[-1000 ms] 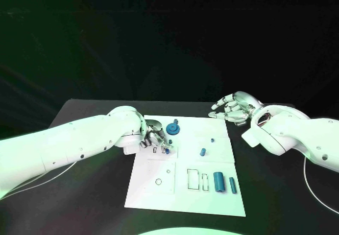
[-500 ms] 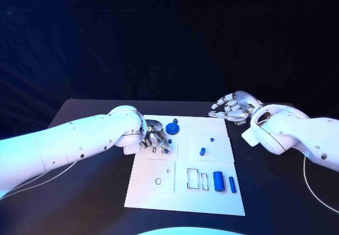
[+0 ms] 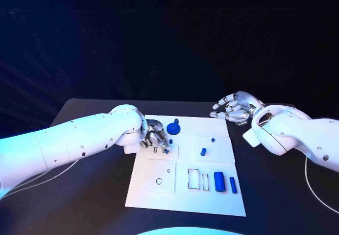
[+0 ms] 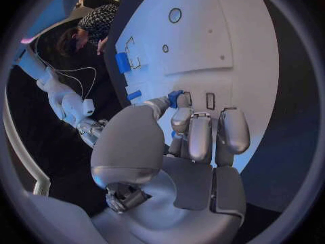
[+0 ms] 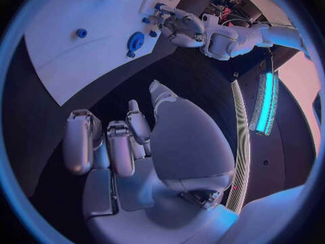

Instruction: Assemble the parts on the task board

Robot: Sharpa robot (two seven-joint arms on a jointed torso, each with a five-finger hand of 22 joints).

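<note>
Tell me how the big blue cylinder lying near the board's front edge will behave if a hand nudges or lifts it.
The blue cylinder lies on its side on the flat task board, so a sideways nudge would probably roll it. It looks rigid and small, likely light. Its smooth round surface may slip in a loose pinch.

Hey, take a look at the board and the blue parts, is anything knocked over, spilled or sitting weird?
Nothing stands out. The white board lies flat on the table, the two blue cylinders lie side by side near its near edge, and the left hand pinches a small blue piece over the board. The right hand hovers beyond the board, holding nothing.
</note>
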